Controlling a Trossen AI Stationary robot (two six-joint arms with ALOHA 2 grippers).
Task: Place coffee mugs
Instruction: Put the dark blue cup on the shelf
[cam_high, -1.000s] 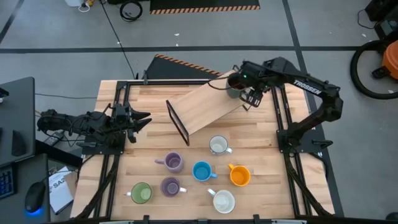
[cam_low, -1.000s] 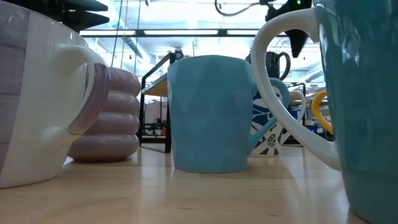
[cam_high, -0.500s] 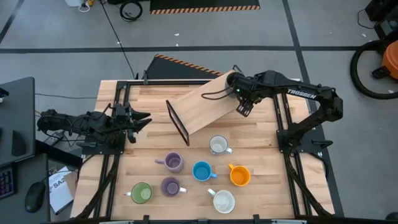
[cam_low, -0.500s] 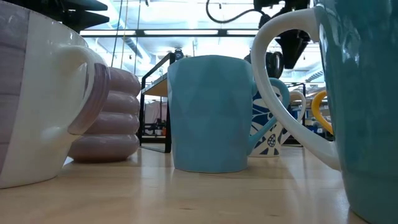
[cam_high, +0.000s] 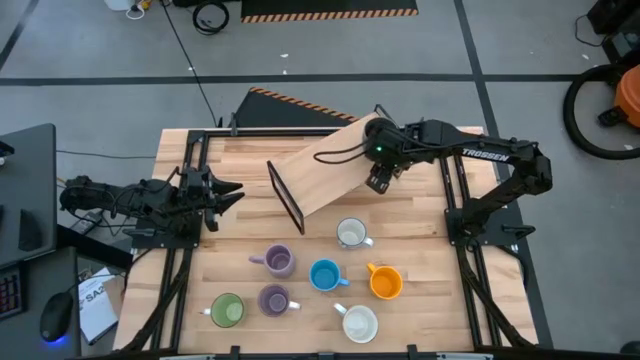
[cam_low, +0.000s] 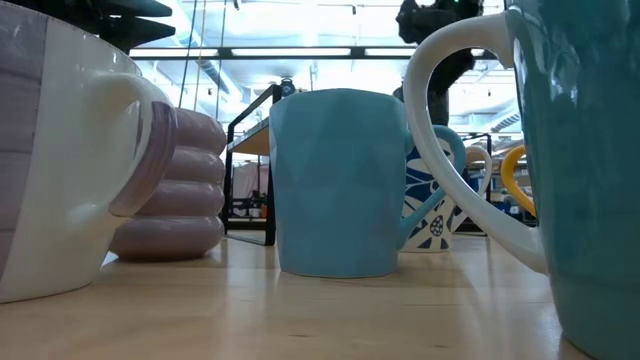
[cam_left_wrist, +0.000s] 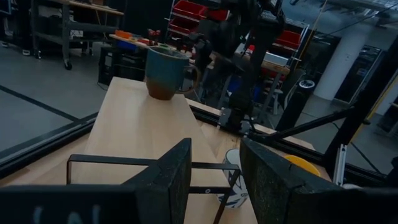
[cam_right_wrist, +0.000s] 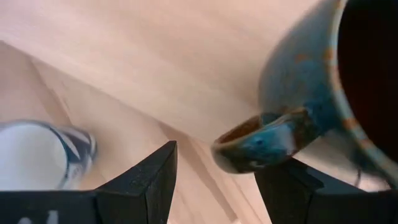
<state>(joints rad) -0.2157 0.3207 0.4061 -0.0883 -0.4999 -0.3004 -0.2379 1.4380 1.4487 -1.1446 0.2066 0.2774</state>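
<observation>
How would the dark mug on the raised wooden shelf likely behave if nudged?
The dark mug looks glazed ceramic, so probably rigid, fairly heavy, breakable. Standing upright at the wooden shelf's far end, it might slide off rather than roll. The right gripper hovers beside it.

We see a raised wooden shelf (cam_high: 328, 170) slanting across the table's far middle, one dark mug (cam_left_wrist: 165, 73) standing at its far end, the rest of its top bare. The right gripper (cam_high: 377, 180) hangs spread just beside that mug. Nearer us, seven mugs (cam_high: 312, 280) cluster, with gaps between them that look passable, though narrow. The left gripper (cam_high: 226, 190) waits at the left edge over open board.
</observation>
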